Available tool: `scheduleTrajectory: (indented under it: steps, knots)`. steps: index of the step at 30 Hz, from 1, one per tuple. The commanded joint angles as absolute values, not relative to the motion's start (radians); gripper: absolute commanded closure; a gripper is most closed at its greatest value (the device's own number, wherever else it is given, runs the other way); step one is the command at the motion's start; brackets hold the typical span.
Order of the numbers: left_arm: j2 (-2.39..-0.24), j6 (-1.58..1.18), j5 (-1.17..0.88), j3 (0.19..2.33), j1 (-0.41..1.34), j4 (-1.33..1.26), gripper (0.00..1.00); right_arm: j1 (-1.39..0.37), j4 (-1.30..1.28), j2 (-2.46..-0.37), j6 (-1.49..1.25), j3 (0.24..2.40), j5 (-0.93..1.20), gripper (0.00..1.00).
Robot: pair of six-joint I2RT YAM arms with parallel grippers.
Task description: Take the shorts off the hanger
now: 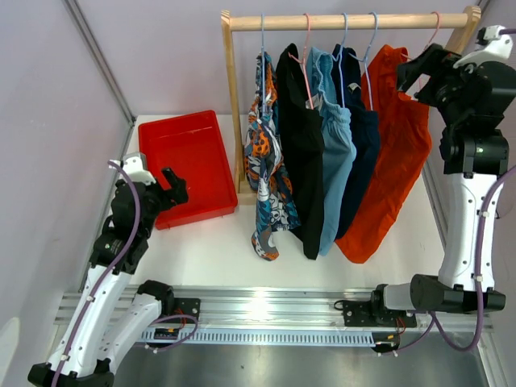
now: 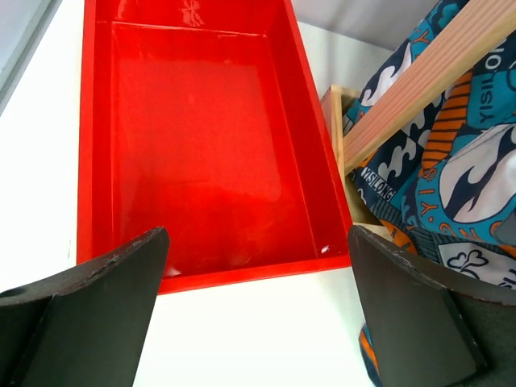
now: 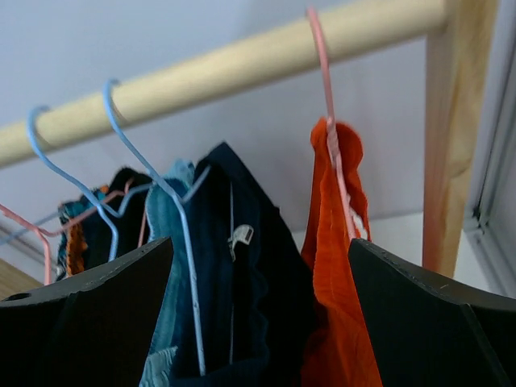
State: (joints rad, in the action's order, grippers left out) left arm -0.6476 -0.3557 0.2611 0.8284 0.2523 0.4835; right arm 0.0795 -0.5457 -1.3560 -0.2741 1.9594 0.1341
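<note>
Hanging limp from hangers (image 1: 262, 36) on wooden rail (image 1: 347, 22), left to right | patterned blue-orange-white shorts (image 1: 264, 165) | black shorts (image 1: 300, 149) | light blue shorts (image 1: 337, 157) | navy shorts (image 1: 364, 153) | orange shorts (image 1: 399, 145)

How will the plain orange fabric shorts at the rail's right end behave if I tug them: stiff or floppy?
Likely floppy: the orange fabric shorts hang in loose folds. Probably light, so the thin pink wire hanger may swing or lift off the wooden rail with them.
</note>
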Motion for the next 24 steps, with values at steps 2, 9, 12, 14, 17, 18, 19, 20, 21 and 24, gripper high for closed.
scheduleTrajectory:
  steps: [2, 9, 12, 14, 17, 18, 19, 20, 21, 24]
  knots:
    - [-0.635, -0.328, 0.287, 0.847, 0.253, 0.482, 0.01, 0.043, -0.497, -1.296, -0.258, 1.91, 0.193, 0.0]
    - [-0.646, -0.327, 0.281, 0.848, 0.253, 0.483, 0.01, 0.02, -0.538, -1.353, -0.181, 1.899, 0.21, 0.01]
    - [-0.649, -0.325, 0.276, 0.848, 0.253, 0.485, 0.01, 0.021, -0.59, -1.403, -0.178, 1.965, 0.16, 0.01]
    - [-0.646, -0.325, 0.276, 0.847, 0.253, 0.486, 0.01, 0.021, -0.623, -1.44, -0.169, 1.999, 0.132, 0.01]
    - [-0.644, -0.325, 0.273, 0.845, 0.253, 0.486, 0.01, 0.021, -0.626, -1.463, -0.156, 2.022, 0.097, 0.02]
    - [-0.643, -0.325, 0.273, 0.845, 0.253, 0.486, 0.01, 0.023, -0.632, -1.469, -0.155, 2.031, 0.092, 0.02]
    - [-0.643, -0.324, 0.272, 0.844, 0.255, 0.488, 0.01, 0.023, -0.635, -1.476, -0.153, 2.04, 0.084, 0.03]
    - [-0.643, -0.324, 0.272, 0.847, 0.253, 0.486, 0.01, 0.023, -0.641, -1.492, -0.153, 2.063, 0.069, 0.03]
    - [-0.643, -0.324, 0.272, 0.845, 0.253, 0.485, 0.01, 0.023, -0.647, -1.497, -0.152, 2.069, 0.063, 0.03]
    - [-0.643, -0.324, 0.272, 0.845, 0.253, 0.486, 0.01, 0.021, -0.653, -1.508, -0.147, 2.088, 0.035, 0.05]
